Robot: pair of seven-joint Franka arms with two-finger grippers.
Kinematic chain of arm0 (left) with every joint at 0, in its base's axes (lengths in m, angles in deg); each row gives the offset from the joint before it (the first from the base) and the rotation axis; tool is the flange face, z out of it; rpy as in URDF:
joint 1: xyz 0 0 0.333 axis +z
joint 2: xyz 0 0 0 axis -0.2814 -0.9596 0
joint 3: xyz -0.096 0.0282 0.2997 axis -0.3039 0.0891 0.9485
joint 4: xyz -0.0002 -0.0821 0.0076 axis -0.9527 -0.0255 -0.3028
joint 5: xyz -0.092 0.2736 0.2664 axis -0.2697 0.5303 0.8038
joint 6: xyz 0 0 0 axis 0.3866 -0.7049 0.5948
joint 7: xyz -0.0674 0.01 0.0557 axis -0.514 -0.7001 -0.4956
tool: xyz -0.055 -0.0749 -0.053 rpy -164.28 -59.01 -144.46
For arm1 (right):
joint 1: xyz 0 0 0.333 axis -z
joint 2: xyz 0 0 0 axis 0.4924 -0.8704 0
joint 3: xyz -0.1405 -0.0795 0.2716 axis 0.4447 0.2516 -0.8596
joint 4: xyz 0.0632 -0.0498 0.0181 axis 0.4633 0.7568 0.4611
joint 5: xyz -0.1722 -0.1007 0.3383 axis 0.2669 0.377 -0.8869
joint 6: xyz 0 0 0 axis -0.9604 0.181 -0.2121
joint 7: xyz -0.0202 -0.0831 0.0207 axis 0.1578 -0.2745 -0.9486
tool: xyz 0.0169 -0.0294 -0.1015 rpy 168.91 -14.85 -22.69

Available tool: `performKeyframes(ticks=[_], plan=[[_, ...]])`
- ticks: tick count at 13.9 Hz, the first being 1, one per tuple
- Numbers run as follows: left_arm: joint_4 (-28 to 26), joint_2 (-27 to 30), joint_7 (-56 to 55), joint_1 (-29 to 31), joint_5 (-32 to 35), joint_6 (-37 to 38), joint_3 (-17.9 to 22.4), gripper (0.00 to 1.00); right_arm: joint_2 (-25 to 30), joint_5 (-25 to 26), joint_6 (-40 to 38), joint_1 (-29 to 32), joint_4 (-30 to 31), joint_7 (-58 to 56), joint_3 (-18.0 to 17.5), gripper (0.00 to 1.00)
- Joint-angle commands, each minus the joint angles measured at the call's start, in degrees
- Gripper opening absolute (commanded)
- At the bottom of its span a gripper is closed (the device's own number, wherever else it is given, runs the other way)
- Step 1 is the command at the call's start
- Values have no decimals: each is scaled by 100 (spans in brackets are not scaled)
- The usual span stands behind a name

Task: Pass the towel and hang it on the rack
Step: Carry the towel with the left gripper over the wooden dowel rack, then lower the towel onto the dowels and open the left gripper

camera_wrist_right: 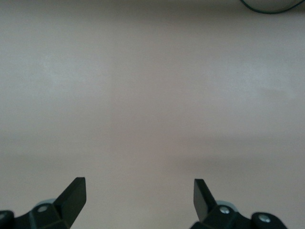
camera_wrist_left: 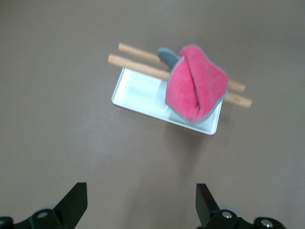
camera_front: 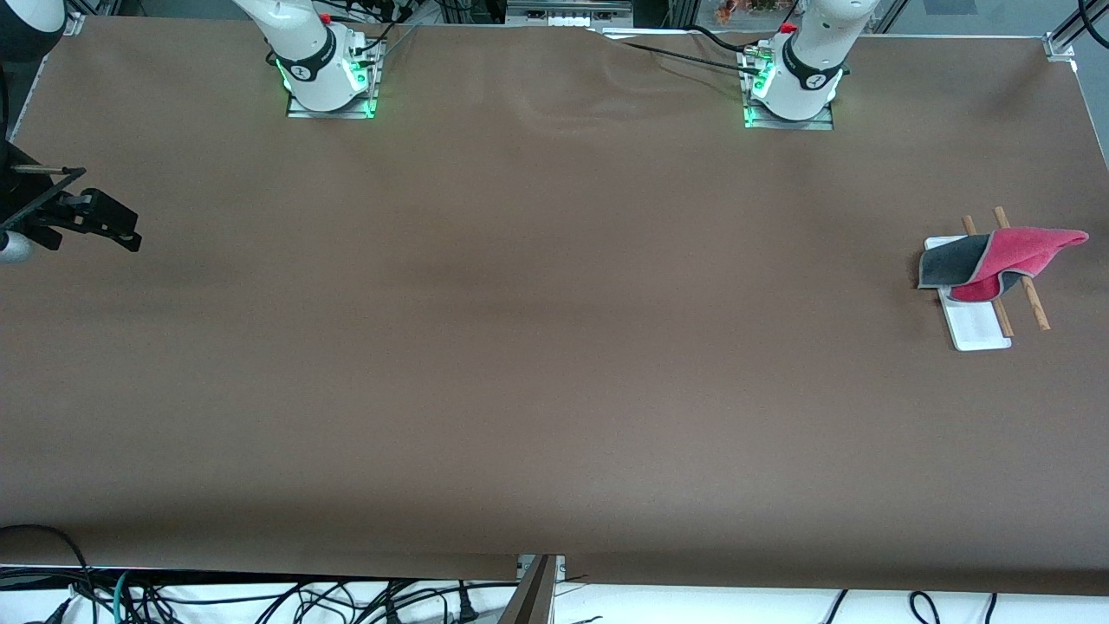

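The towel [camera_front: 996, 258], dark grey on one side and bright pink on the other, hangs draped over the two wooden rods [camera_front: 1035, 308] of the rack [camera_front: 979, 331] at the left arm's end of the table. In the left wrist view the towel [camera_wrist_left: 196, 88] lies pink side up across the rods [camera_wrist_left: 136, 64] above the white base [camera_wrist_left: 140, 93]. My left gripper [camera_wrist_left: 141, 200] is open and empty, in the air well clear of the rack; it is out of the front view. My right gripper [camera_front: 121, 230] [camera_wrist_right: 139, 198] is open and empty over bare table at the right arm's end.
The brown table [camera_front: 537, 347] is bare between the two ends. Both arm bases [camera_front: 325, 69] stand along the table's edge farthest from the front camera. Cables hang below the table's near edge.
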Motion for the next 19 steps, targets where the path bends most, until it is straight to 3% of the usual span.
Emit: performKeyframes(ticks=[1,7,11,15,18,19], plan=[[84,241,-1139,-395,45,417,-61,100,-30,-60,-21,-106,-120,-105,-11,100],[23,839,-5013,-1370,123,788,-456,100,-39,-42,-38,-142,-190,-123,-11,100],[-21,1059,-6958,-2739,658,859,-457,100,-39,-51,-38,-133,-190,-123,-3,100],[-144,1042,-8419,-3673,756,841,-439,100,-48,-43,-30,-133,-190,-123,-11,100],[-153,1155,-8711,-3868,871,850,-413,100,-39,-43,-30,-133,-190,-123,-11,100],[-397,1391,-8956,-4138,879,806,-300,100,-56,-43,-30,-133,-190,-123,-11,100]])
